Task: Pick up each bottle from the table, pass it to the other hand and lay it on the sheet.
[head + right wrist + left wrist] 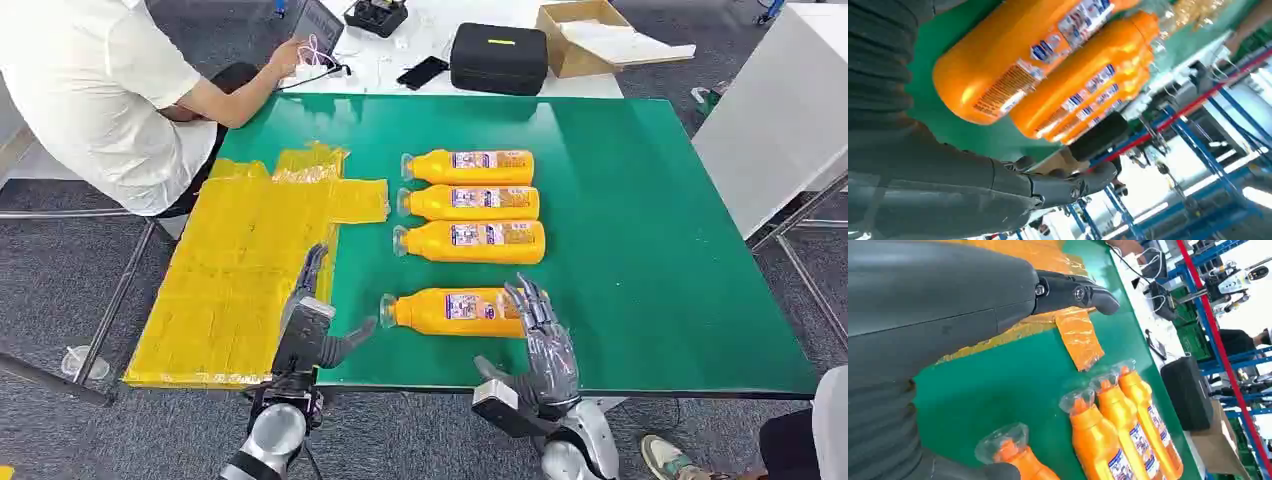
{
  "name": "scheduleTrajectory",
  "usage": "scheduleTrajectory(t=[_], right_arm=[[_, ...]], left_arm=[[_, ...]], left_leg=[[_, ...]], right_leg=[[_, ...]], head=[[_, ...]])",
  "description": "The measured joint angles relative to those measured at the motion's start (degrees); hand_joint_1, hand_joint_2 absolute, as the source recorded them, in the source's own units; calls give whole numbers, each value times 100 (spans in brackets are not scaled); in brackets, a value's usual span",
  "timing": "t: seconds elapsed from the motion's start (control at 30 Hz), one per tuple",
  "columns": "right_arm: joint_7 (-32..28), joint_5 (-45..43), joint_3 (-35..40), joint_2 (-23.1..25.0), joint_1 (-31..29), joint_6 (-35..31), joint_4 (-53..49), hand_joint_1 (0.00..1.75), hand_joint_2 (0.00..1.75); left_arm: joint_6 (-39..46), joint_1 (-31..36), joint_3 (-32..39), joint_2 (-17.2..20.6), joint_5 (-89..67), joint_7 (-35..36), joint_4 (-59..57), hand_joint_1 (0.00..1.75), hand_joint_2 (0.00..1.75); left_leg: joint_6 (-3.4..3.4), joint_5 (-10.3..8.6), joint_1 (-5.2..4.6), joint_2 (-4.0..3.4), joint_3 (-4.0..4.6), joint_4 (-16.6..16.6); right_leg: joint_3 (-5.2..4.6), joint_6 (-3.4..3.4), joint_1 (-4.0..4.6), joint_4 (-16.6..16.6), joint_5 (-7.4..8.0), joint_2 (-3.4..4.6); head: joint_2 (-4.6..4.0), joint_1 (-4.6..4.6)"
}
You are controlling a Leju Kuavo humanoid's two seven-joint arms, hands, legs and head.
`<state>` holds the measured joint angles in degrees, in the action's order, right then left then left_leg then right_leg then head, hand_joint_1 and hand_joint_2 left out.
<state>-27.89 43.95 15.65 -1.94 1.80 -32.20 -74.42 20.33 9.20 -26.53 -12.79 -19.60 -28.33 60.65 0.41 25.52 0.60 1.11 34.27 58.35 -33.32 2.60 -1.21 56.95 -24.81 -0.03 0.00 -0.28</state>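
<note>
Four orange bottles lie on their sides on the green table (pixel 640 200), caps toward the yellow sheet (pixel 250 260). Three lie close together (pixel 470 203) (pixel 1128 425) (pixel 1088 90). The nearest bottle (pixel 455 312) (pixel 1023 55) lies apart by the front edge, its wrapped cap (pixel 1008 450) pointing at my left hand. My left hand (pixel 315 320) (pixel 948 315) hovers open over the sheet's right edge (pixel 1078 335), thumb toward that cap. My right hand (pixel 540 345) (pixel 948 185) stands open, fingers spread, just at the nearest bottle's base, holding nothing.
A person in a white shirt (pixel 90 90) sits at the back left, hand at a laptop (pixel 315 25). Behind the green table lie a black case (pixel 498 58), a cardboard box (pixel 585 38) and a phone (pixel 422 72). A white cabinet (pixel 780 110) stands at right.
</note>
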Motion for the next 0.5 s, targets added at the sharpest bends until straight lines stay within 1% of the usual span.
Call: scheduleTrajectory(t=[0.27, 0.5], right_arm=[[83, 105, 0, -44, -27, 18, 0, 0, 175], [136, 101, -24, -44, -43, -4, 66, 0, 175]], left_arm=[[-85, 40, 4, 2, -151, 59, -59, 0, 175], [-127, 105, -81, 7, -638, 311, -321, 0, 175]], left_leg=[[0, 0, 0, -1, -1, 0], [0, 0, 0, -2, -1, 0]], right_leg=[[0, 0, 0, 0, 0, 0], [-1, 0, 0, 0, 0, 1]], head=[[0, 0], [2, 0]])
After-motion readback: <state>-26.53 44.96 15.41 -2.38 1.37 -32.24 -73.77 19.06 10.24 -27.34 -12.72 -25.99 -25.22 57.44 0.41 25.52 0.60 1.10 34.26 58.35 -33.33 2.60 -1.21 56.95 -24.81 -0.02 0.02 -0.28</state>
